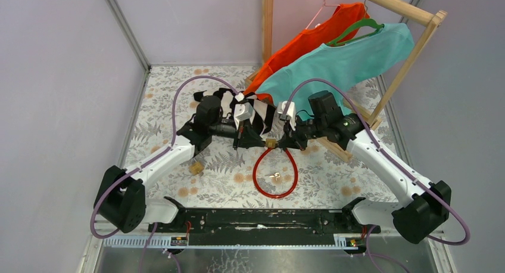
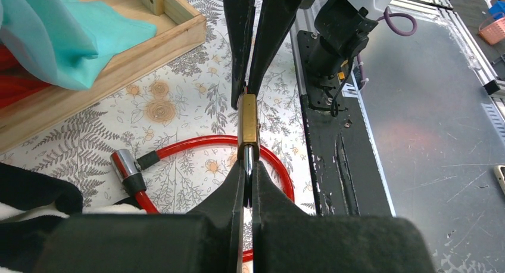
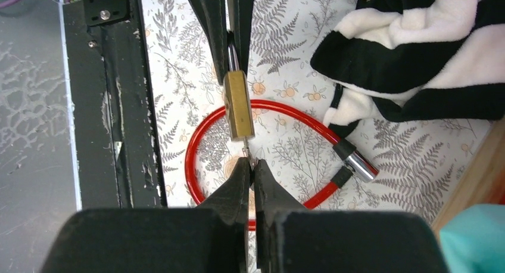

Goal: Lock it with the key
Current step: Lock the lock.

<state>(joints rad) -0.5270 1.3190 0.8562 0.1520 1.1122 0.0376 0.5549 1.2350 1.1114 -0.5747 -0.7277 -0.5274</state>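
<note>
A flower-patterned table (image 1: 333, 177) carries a wooden rack (image 1: 411, 64) at the far right, where an orange shirt (image 1: 309, 43) and a teal shirt (image 1: 351, 61) hang. A black-and-white striped cloth (image 1: 257, 111) lies bunched at the middle, on the far side of the two arms. Nearer, a red cable (image 1: 254, 174) lies in a loop on the table, and its metal-capped end (image 3: 357, 163) rests close to the striped cloth.

The two arms meet tip to tip at the middle of the table, above the far edge of the loop. Between them is the brass padlock (image 3: 238, 106), held level. The left gripper (image 2: 248, 168) is pinched almost fully closed on the padlock's shackle. The right gripper (image 3: 250, 166) is closed just as narrowly on the thin key (image 3: 247, 149), whose tip meets the opposite end of the lock body. How far the key is in cannot be told. A small tan object (image 1: 196, 167) lies beside the left arm.
</note>
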